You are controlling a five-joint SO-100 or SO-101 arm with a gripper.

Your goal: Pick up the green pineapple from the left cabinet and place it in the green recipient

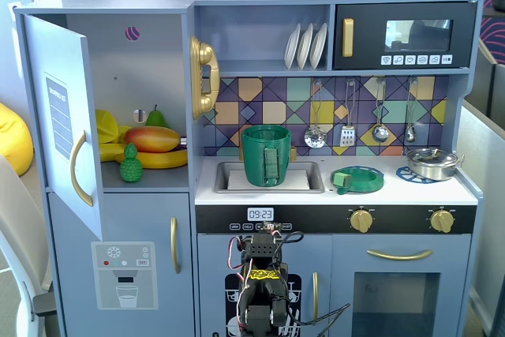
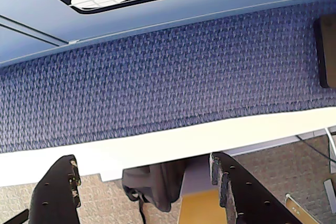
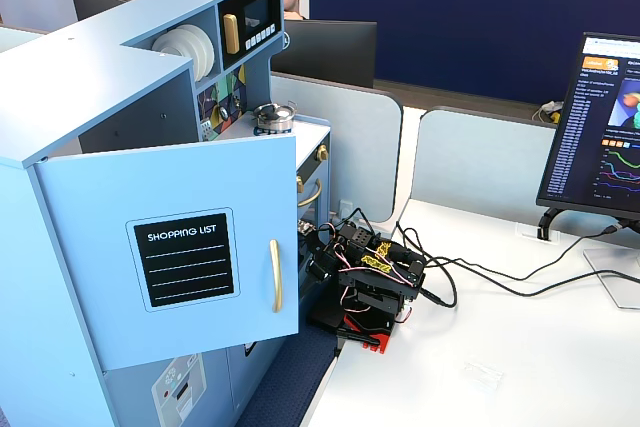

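Arm folded low at the desk edge, jaws open and empty; risk: reaching the green pineapple [image 1: 131, 165] clips the cabinet door [image 1: 67, 124] or mango [image 1: 151, 139].

A white desk [image 3: 520, 347] with a monitor [image 3: 598, 127] stands before grey partitions [image 3: 480, 162] and a navy wall [image 3: 450, 17].

Cabinet mouth stood open at left of a fixed view
You had the left cabinet [image 1: 150, 61] door swung wide; mango [image 1: 151, 139] and bananas [image 1: 162, 159] crowded behind the green pineapple [image 1: 131, 165].
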